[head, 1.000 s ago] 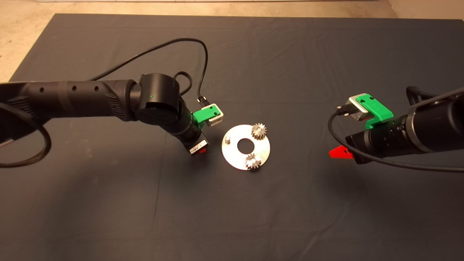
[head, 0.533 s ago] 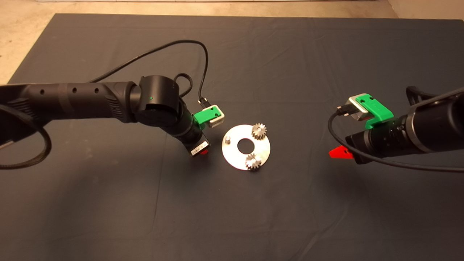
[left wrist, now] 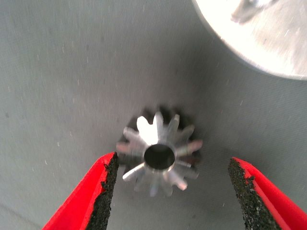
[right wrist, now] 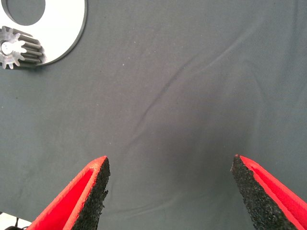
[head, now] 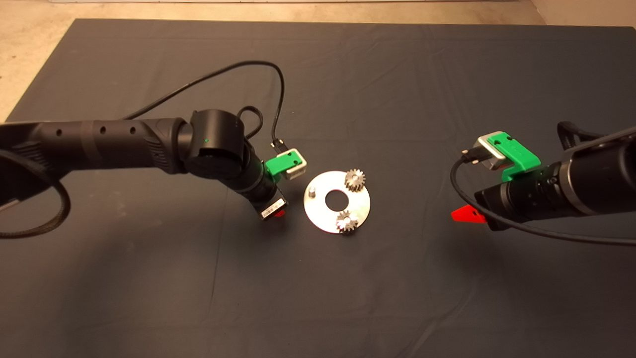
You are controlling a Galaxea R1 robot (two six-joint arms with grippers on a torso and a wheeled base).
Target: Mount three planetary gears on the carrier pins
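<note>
between the left gripper's [left wrist: 170, 191] red fingers [left wrist: 91, 191] with black pads lies a dark-steel toothed gear [left wrist: 159, 153] with shiny silver teeth, on the plain dark-grey mat [left wrist: 57, 72].

Our left hand [left wrist: 170, 191] hangs spread over a loose gear [left wrist: 159, 154] lying flat on the tabletop [head: 348, 298], with bare mat between only the right pad and the teeth, so only that finger has clear room to drop. Just beyond it, the disc [head: 360, 209] crowds that side: its nearest pin [head: 312, 191] stands bare, while two gears [head: 355, 179] block the other pins. Ahead of our right hand [right wrist: 170, 191] the mat lies open up to the disc.
</note>
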